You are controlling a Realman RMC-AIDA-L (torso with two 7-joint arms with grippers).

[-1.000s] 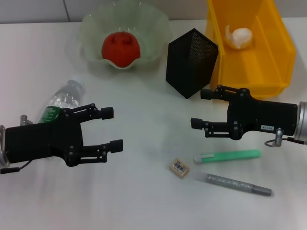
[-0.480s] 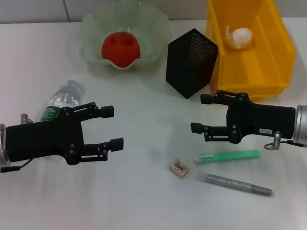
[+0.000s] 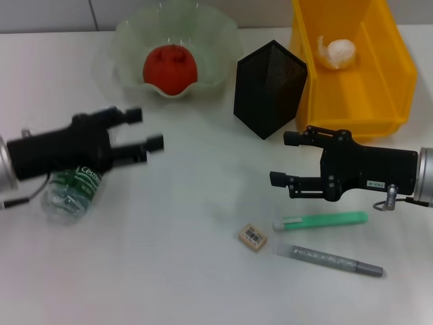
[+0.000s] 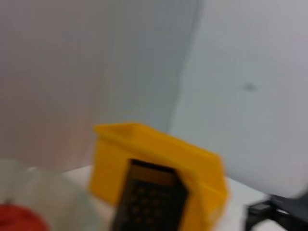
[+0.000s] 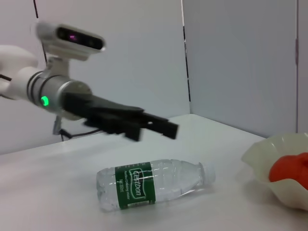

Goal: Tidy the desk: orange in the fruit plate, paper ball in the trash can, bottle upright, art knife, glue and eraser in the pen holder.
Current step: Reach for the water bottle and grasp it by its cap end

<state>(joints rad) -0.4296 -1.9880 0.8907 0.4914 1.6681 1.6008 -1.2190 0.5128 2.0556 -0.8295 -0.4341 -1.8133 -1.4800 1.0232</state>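
Observation:
The bottle (image 3: pixel 67 195) lies on its side at the left, its cap end hidden under my left arm; the right wrist view shows its whole length (image 5: pixel 149 185). My left gripper (image 3: pixel 145 128) is open and empty, just above and past the bottle, pointing towards the pen holder (image 3: pixel 269 88). The orange (image 3: pixel 169 68) sits in the fruit plate (image 3: pixel 135 40). The paper ball (image 3: pixel 337 52) lies in the yellow trash can (image 3: pixel 385 88). My right gripper (image 3: pixel 283 158) is open and empty, hovering above the green art knife (image 3: pixel 321 220), the grey glue stick (image 3: pixel 329 259) and the eraser (image 3: pixel 252 237).
The pen holder stands between the fruit plate and the trash can at the back. The left wrist view shows the trash can (image 4: pixel 159 154) with the pen holder (image 4: pixel 151 197) in front of it. The knife, glue and eraser lie close together at the front right.
My left arm has swung back and away from the table's front, turning its gripper on edge, so the bottle's base and label now show. The right arm has barely moved.

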